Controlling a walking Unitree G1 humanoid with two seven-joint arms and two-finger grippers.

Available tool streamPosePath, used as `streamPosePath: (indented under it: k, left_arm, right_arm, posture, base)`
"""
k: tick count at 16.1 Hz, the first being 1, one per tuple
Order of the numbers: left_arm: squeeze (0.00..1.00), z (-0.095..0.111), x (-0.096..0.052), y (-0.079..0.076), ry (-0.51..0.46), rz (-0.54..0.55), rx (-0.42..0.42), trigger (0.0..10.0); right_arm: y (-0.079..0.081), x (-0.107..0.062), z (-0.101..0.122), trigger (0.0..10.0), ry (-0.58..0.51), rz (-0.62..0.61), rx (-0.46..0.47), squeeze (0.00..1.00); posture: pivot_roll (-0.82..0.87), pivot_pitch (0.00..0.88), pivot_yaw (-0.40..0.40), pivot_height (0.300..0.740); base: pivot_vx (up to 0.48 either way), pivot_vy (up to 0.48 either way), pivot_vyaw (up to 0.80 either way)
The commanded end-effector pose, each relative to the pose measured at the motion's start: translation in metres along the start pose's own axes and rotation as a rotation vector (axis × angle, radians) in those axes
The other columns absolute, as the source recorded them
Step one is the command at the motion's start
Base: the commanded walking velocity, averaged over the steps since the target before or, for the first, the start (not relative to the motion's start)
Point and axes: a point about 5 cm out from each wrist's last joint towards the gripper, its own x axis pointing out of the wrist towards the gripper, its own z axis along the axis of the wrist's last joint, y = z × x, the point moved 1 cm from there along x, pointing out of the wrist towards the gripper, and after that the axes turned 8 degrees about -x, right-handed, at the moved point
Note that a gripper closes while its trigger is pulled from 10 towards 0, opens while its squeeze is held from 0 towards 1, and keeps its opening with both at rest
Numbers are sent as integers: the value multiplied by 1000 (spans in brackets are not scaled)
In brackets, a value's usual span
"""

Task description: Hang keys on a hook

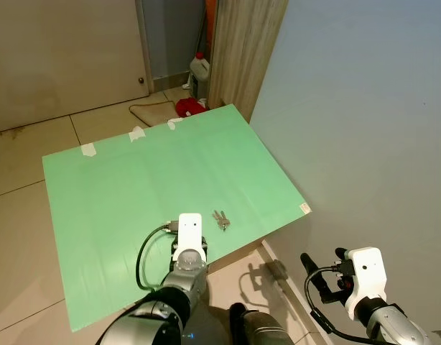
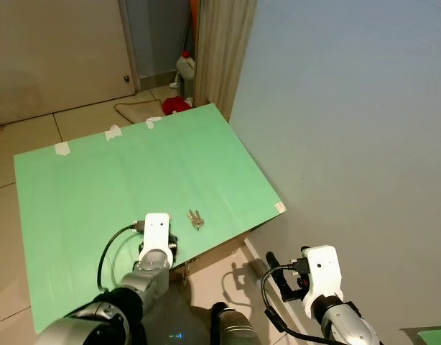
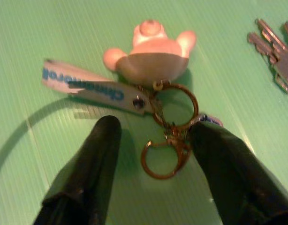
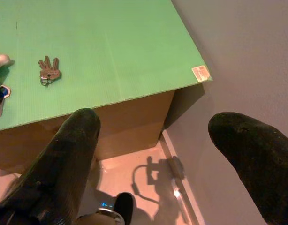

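Note:
A small bunch of silver keys lies near the front edge of the green board. Just left of it lies a keychain with a pink figure, a white strap with blue lettering and brass rings. My left gripper is open low over the board, its black fingers standing either side of the rings. From the head views its white wrist block hides the keychain. My right gripper is open and holds nothing, off the board's front right corner, above the floor beside the wall.
The green board rests on a cardboard box. A pale blue wall runs along the board's right side. Beyond the far edge are a red cloth, a white bottle, a wooden panel and a door.

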Motion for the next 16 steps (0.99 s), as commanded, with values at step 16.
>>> streamPosePath:
  k: [16]
  left_arm:
    - [0, 3, 0, -10, 26, -88, -5, 0]
  right_arm:
    - [-6, -8, -5, 10000, 39, -16, 2, 0]
  posture:
    - [-355, 220, -109, 740]
  base:
    - [0, 0, 0]
